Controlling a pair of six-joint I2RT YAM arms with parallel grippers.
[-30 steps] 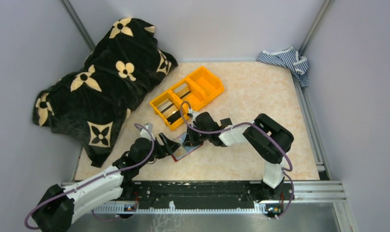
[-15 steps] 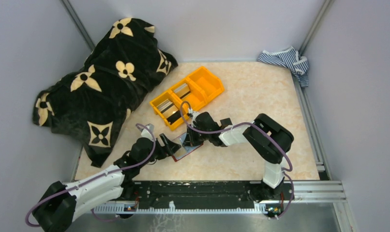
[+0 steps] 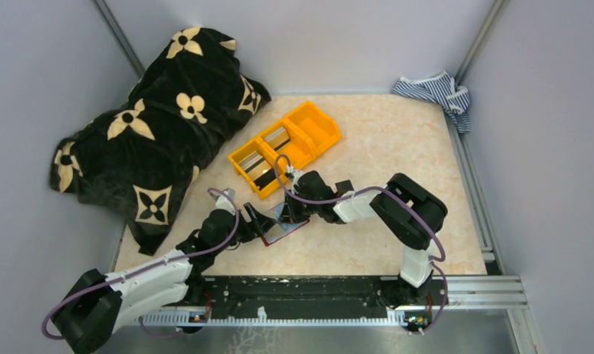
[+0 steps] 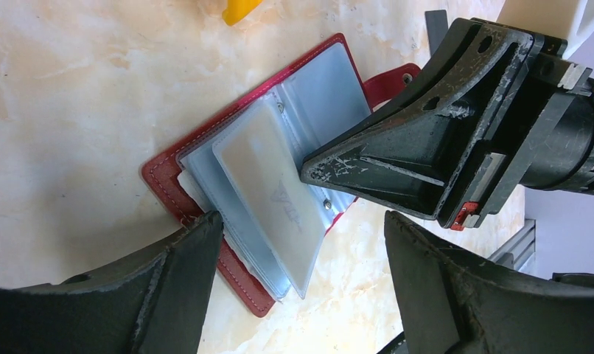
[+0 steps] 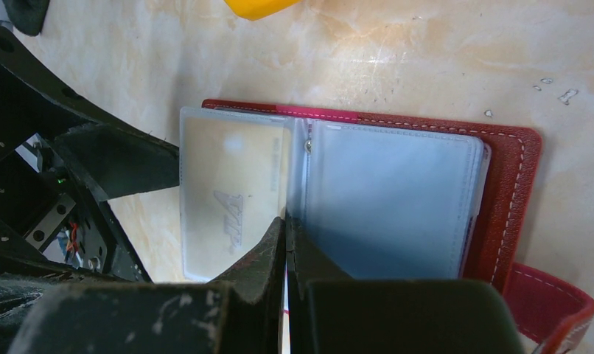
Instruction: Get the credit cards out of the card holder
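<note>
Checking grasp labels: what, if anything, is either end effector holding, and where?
Nothing is held. The left end effector stands open over the card holder; the right end effector, shut, presses its centre fold.

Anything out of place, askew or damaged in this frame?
Two stray fabrics: a black flower-print blanket heaped over the table's left edge, and a striped cloth bunched in its far right corner. Nothing looks spilled or damaged.
</note>
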